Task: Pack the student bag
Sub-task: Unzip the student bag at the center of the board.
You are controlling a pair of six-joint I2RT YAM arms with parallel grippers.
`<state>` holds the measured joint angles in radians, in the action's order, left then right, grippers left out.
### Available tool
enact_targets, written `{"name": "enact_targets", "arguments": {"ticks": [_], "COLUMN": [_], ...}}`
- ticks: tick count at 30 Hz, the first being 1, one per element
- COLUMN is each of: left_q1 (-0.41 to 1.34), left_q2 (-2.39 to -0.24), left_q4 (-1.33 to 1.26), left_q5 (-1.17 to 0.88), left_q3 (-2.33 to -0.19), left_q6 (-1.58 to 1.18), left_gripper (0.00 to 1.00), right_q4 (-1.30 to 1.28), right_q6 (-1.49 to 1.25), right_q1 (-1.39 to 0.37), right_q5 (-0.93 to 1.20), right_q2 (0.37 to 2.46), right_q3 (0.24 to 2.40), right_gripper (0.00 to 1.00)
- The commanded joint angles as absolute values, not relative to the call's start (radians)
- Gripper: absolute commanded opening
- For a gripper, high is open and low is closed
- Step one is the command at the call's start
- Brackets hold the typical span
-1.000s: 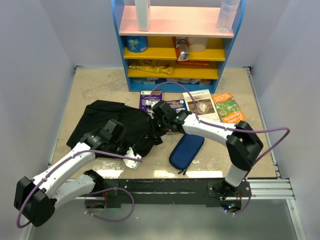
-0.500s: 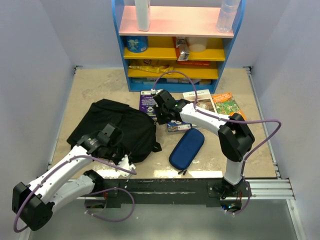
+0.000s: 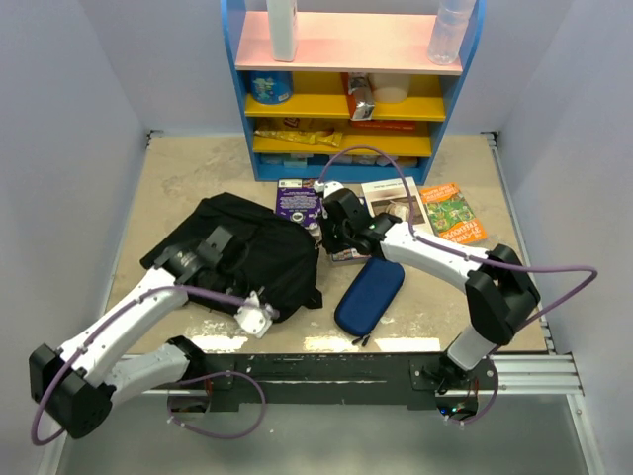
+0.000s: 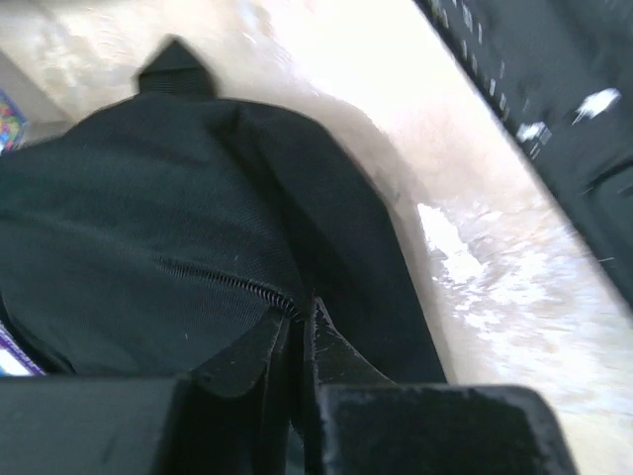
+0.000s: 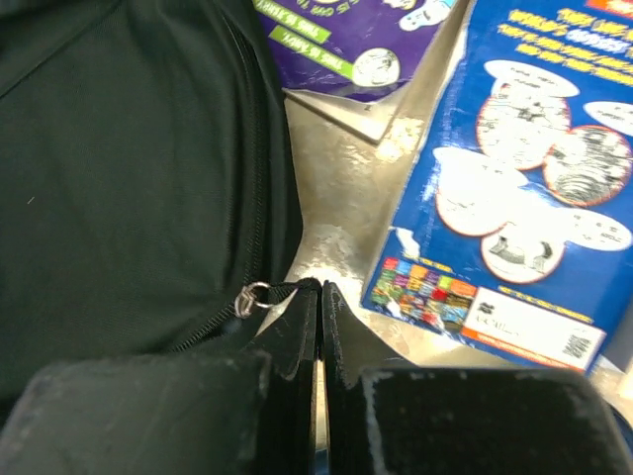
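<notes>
**A:** Where does the packing stand?

**B:** At the opening stage, I'd judge. The student bag [image 3: 277, 255] lies flat on the table [image 3: 178, 168], left of centre. The stretch of zipper [image 5: 255, 178] in view is closed, and nothing appears to be packed.

**A:** And the grippers?

**B:** The left gripper [image 4: 302, 319] has its jaws pressed together on a fold of bag fabric, right where a zipper line meets them. The right gripper [image 5: 320, 289] sits at the bag's right edge. Its jaws are closed, apparently pinching the tab of the zipper pull [image 5: 253, 294].

**A:** So what's the next move?

**B:** Probably the right arm draws the pull along the track while the left holds the cloth taut. Soft fabric is likely to bunch otherwise, and a thin tab could slip out.

**A:** Is anything in the way?

**B:** The purple book [image 3: 297, 202] and the blue book [image 5: 504, 168] lie just beside the bag's right edge, close to the right gripper. The dark-blue pencil case [image 3: 370, 297] lies near the front, apart from the bag. A cream book [image 3: 396, 198] and an orange book [image 3: 450, 211] lie further right. The shelf [image 3: 341, 171] stands at the back, well apart.
</notes>
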<state>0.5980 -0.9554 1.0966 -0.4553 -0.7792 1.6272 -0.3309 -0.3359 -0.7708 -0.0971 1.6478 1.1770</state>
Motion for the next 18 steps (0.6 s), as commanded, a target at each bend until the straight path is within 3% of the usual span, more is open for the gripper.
{"name": "enact_targets", "arguments": {"ticks": [1,4,5,8,11,15,18], "left_q1": [0.600,0.597,0.597,0.597,0.597,0.598,0.601], "left_q2": [-1.097,-1.140,-1.141,-1.155,-1.184,-1.200,-1.206], "left_q4": [1.316,1.307,1.255,1.210,1.200,1.047,0.801], "left_q5": [-0.630,-0.722,-0.744,-0.795,-0.810,-0.862,-0.773], "left_q3": [-1.123,-1.210,-1.212,-1.184,-1.138,-1.057,-0.993], "left_q6": [1.379,1.310,1.243,1.173,1.149,0.991,0.748], "left_gripper": [0.14,0.20,0.33,0.43,1.00,1.00,1.00], "right_q4": [-0.252,-0.239,-0.235,-0.180,-0.137,-0.106,-0.100], "right_q6": [-0.307,-0.328,-0.350,-0.400,-0.440,-0.469,-0.486], "right_q1": [-0.811,-0.853,-0.862,-0.885,-0.885,-0.885,-0.885], "right_q5": [-0.212,-0.164,-0.155,-0.109,-0.075,-0.038,-0.031], "right_q2": [1.577,1.565,1.563,1.551,1.543,1.534,1.519], "right_q3": [1.141,1.100,1.089,1.017,0.964,0.925,0.916], "right_gripper": [0.00,0.00,0.00,0.00,0.00,0.00,0.00]}}
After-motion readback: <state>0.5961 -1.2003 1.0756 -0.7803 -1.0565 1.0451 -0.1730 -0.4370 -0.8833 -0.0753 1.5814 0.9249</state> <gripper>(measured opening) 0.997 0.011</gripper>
